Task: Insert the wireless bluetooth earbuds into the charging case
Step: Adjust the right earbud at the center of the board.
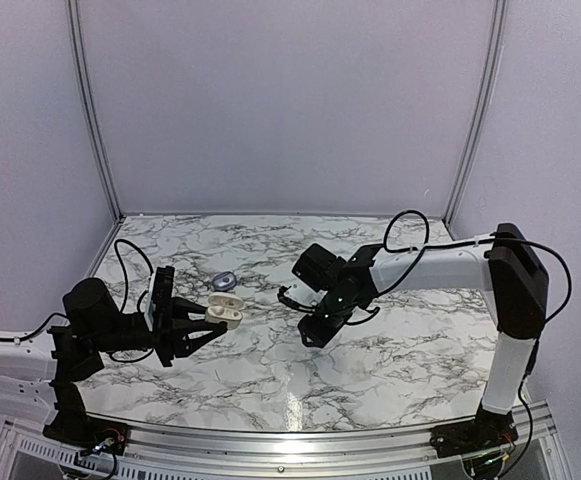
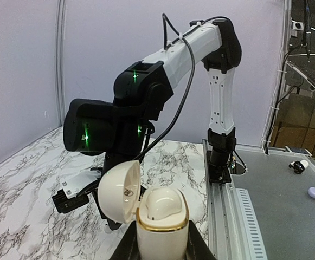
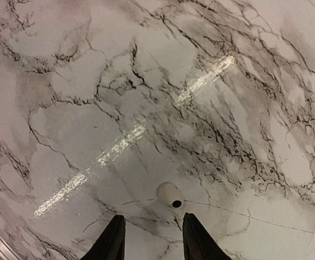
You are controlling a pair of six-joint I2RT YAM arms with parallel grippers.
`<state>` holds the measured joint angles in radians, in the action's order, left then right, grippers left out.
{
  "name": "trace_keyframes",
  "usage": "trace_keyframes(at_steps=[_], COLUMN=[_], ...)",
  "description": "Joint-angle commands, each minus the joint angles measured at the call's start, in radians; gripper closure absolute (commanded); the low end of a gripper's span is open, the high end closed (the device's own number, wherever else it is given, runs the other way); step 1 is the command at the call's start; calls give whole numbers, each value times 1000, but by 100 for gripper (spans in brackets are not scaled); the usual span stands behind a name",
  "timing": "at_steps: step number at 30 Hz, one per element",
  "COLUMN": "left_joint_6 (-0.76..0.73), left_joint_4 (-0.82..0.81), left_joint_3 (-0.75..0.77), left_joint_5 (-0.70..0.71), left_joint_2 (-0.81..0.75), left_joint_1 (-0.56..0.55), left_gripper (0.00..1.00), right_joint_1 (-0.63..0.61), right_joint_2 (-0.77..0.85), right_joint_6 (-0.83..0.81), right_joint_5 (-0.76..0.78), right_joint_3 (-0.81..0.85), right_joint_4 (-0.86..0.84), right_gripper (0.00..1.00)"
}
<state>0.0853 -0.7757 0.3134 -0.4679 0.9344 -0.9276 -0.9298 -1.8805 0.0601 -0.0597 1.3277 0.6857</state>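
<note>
Currently, the left gripper (image 2: 161, 242) is clamped on the lower half of the charging case (image 2: 162, 219), a cream shell with a gold rim. Its lid (image 2: 119, 192) stands open at 10 o'clock in the left wrist view. The right gripper (image 3: 149, 238) points down at the marble table (image 3: 81, 97), fingers apart with nothing between them. One earbud (image 3: 169, 195) lies on the marble at 12 o'clock, just beyond the fingertips.

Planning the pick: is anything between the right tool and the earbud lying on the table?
Nothing visible. The earbud lies alone on the bare marble table, just ahead of the right tool, whose fingers stand open.
</note>
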Motion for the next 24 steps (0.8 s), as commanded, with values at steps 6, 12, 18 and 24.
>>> trace_keyframes(at_steps=[6,12,18,24], left_joint_6=[-124,-124,-116,-111], left_joint_4=[0,0,1,3], left_joint_3=[10,1,12,16], left_joint_5=[-105,-112,-100,-87], left_joint_2=[-31,-46,-42,-37], left_joint_1=[6,6,5,5], left_gripper=[100,100,100,100], right_joint_1=[-7,-7,0,16], right_joint_2=[-44,-55,-73,-96], right_joint_6=[12,17,3,-21], right_joint_5=[46,55,93,85], right_joint_3=[12,23,52,95], right_joint_4=[8,28,42,59], right_gripper=[61,60,60,60])
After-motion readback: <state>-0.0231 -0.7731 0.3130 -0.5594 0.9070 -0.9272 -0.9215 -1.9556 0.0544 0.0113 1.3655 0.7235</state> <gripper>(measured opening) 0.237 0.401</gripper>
